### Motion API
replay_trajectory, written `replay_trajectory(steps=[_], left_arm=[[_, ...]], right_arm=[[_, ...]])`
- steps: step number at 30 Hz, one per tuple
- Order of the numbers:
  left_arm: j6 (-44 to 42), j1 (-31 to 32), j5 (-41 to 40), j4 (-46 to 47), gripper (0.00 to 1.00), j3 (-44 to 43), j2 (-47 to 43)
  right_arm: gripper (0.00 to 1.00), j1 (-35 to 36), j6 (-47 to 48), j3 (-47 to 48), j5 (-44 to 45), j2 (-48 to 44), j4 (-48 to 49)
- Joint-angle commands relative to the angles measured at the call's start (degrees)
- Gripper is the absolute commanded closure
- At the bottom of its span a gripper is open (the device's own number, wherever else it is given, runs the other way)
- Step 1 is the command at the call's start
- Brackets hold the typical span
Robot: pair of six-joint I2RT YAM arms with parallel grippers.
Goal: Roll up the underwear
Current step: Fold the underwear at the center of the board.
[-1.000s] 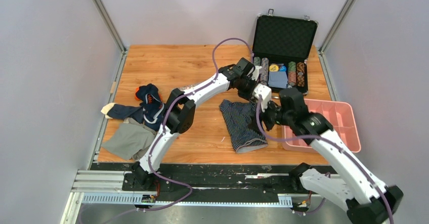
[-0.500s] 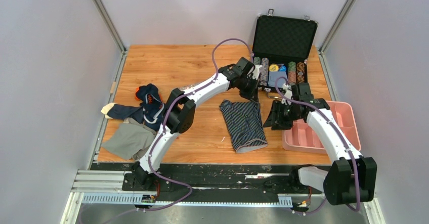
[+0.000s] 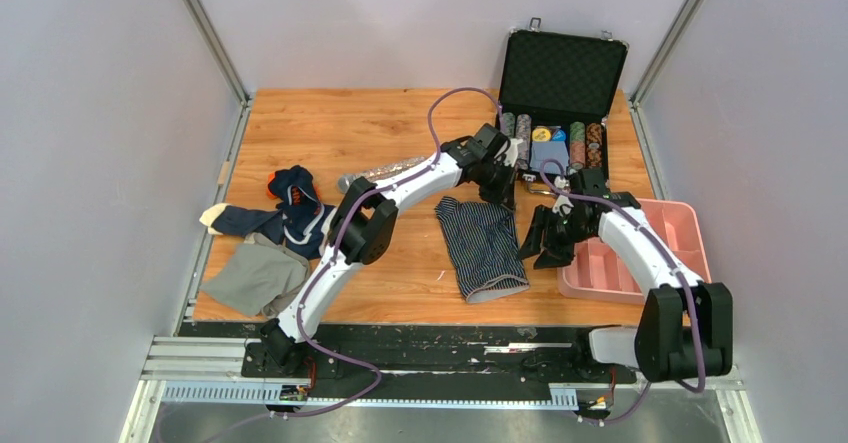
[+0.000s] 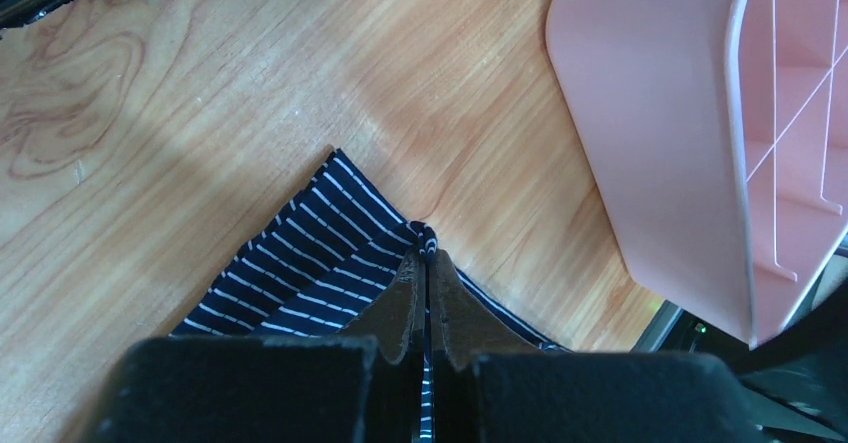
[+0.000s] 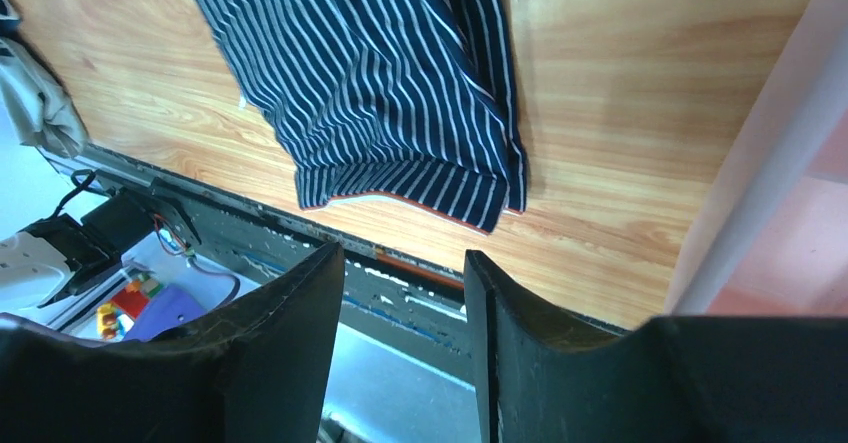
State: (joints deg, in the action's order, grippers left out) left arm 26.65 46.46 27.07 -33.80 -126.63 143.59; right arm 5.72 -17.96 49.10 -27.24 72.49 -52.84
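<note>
The striped underwear (image 3: 483, 246) lies flat on the wooden table, waistband toward the near edge. My left gripper (image 3: 497, 191) is shut on its far right corner; in the left wrist view the fingertips (image 4: 427, 253) pinch a small fold of the striped underwear (image 4: 300, 263). My right gripper (image 3: 540, 248) hangs just right of the cloth, open with nothing between its fingers. The right wrist view shows that gripper (image 5: 403, 258) above the table's near edge, with the striped underwear (image 5: 370, 83) ahead of it. The plain navy underwear (image 3: 293, 203) with an orange patch lies crumpled at the left.
A pink divided tray (image 3: 690, 225) sits right of the right gripper, and its wall (image 4: 650, 143) is close to the left gripper. An open black case (image 3: 560, 68) with chips stands at the back right. A grey cloth (image 3: 255, 275) lies at the near left.
The right arm has swung its elbow in to the left, and its gripper has drawn off the striped underwear's right edge and narrowed a little. The left gripper stays pinched on the corner.
</note>
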Motion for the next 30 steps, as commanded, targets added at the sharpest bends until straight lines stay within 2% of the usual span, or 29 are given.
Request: replay_trajectory(steps=[1,6,10,15,20,30], left_arm=[[-1.13,0.34,-1.48,0.74,1.0,-3.34,-0.27],[-0.73,0.31,-0.87,0.51,1.0,-3.27,-0.62],[-0.07,0.26,-0.12,0.74,1.0,-3.19,-0.79],[-0.05,0.22,0.12,0.84,1.0,-3.48,-0.65],[-0.22,-0.11,-0.07,0.89,1.0,-3.38,-0.4],[-0.81,-0.14,-1.17,2.31,1.0,-7.01,2.91]], right_arm=[[0.52,0.16,-5.35,-2.49,-1.9,2.91,-0.13],[0.61,0.09,-6.83,-3.73,1.71,5.27,-0.84],[0.53,0.1,-7.13,-3.59,2.48,7.11,-0.6],[0.58,0.68,-8.32,-4.03,4.51,8.52,-0.72],[0.5,1.17,-9.14,-4.25,5.87,10.47,-0.47],[0.57,2.58,-10.41,-4.48,8.57,12.87,-0.67]])
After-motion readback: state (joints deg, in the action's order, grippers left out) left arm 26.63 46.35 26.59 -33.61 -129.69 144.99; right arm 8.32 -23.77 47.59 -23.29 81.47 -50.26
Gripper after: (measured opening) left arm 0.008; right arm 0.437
